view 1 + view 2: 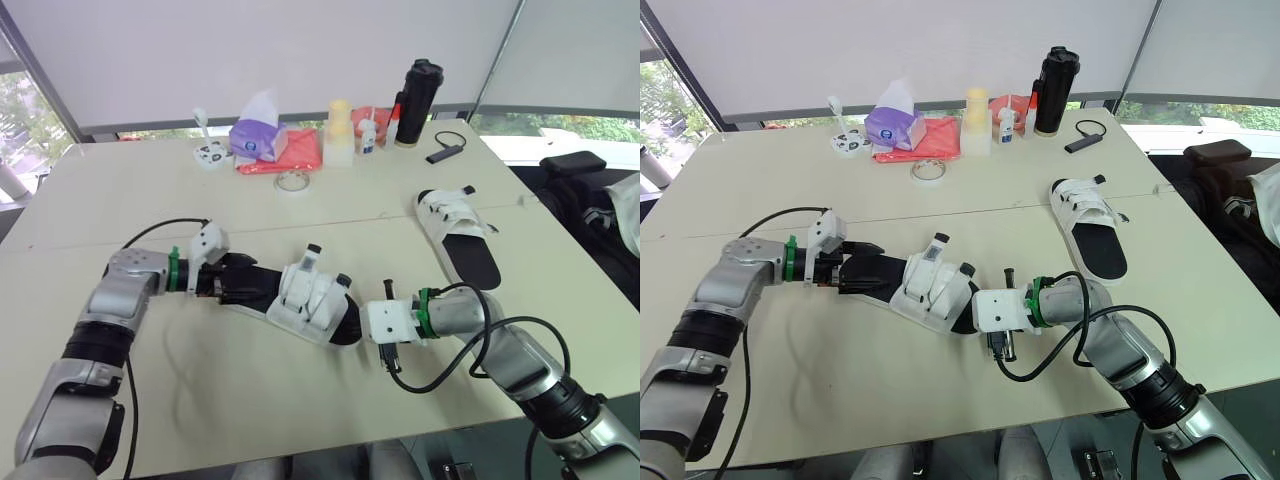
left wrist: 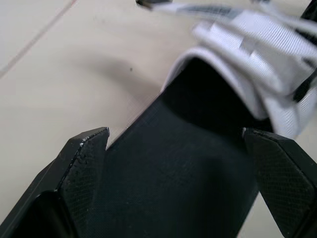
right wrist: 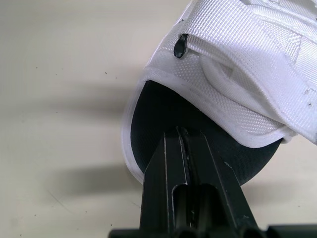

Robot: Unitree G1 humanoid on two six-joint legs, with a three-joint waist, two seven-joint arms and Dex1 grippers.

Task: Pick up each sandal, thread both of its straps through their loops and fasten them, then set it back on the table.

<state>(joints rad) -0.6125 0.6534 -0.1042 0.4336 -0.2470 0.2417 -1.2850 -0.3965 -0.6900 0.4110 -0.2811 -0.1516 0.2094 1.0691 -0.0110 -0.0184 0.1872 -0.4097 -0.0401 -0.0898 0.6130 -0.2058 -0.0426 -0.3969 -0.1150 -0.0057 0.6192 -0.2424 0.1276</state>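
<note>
A sandal (image 1: 300, 300) with white straps and a black footbed lies across the middle of the table (image 1: 120, 200). My left gripper (image 1: 225, 280) holds its heel end; in the left wrist view the fingers (image 2: 84, 158) straddle the black sole (image 2: 188, 173). My right gripper (image 1: 355, 325) is at the toe end. Its fingers (image 3: 183, 148) are pressed together and rest over the toe of the footbed (image 3: 148, 124), with nothing seen between them. The sandal's two strap ends stick upward. A second sandal (image 1: 455, 235) lies flat on the table to the right.
Along the far edge stand a purple tissue pack (image 1: 258, 135), a red cloth (image 1: 285, 155), a tape roll (image 1: 293, 181), a yellow bottle (image 1: 340, 130), a black flask (image 1: 418, 103) and a small black device (image 1: 445, 153). A black bag (image 1: 580, 190) sits beyond the right edge.
</note>
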